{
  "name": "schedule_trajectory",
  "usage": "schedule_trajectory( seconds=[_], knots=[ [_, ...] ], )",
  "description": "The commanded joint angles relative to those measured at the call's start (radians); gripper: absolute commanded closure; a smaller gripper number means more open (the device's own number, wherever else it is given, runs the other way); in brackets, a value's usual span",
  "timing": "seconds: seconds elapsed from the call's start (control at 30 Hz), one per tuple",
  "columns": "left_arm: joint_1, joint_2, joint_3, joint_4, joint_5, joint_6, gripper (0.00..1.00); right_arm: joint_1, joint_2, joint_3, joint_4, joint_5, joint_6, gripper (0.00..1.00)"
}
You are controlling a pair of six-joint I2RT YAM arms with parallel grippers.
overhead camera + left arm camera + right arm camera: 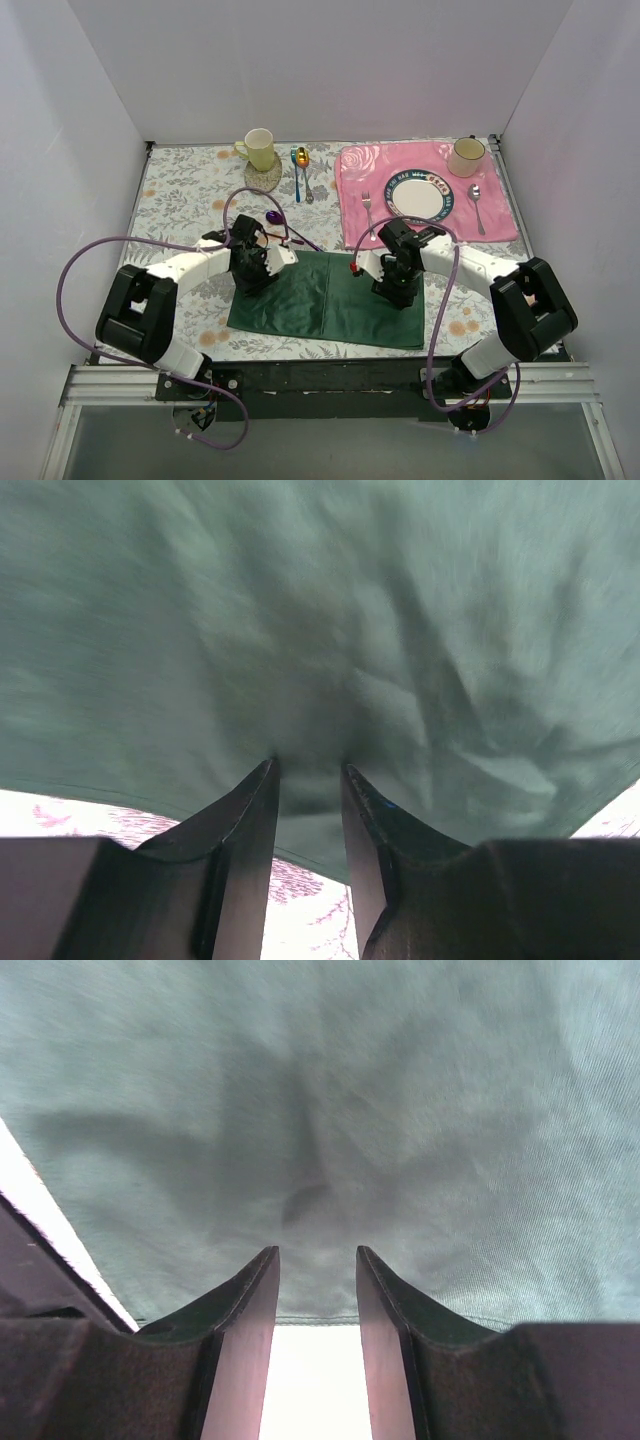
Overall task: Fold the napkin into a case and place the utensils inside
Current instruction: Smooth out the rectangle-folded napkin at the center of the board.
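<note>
With the napkin [325, 310] lying flat near the tabletop's near edge and your left fingers [245, 825] and right fingers [245, 1305] both parted over it, an uneven pinch could skew the fold.

The left arm [185, 265] and the right arm [480, 265] are each made of white shells and chunky black joint blocks. A purple cable [60, 285] loops off the left arm, and a second purple cable [445, 300] off the right. The left gripper [310, 768] and the right gripper [317, 1250] each have two dark, wedge-shaped fingers [245, 820].
</note>
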Motion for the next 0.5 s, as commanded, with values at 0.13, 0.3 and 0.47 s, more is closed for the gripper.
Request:
schedule_trajectory(
  seconds=[0.13,0.3,0.47],
  knots=[
    [-0.020,-0.112,-0.079,-0.096,0.014,0.059,0.73,-0.038,0.068,-0.034,0.067,0.068,-0.036,0.56],
    [-0.048,-0.189,-0.148,-0.139,0.028,0.040,0.74,-0.041,0.073,-0.031,0.069,0.074,-0.078,0.56],
    [-0.068,-0.221,-0.163,-0.173,0.043,0.019,0.75,-0.042,0.061,0.003,0.000,0.025,-0.105,0.55]
  ],
)
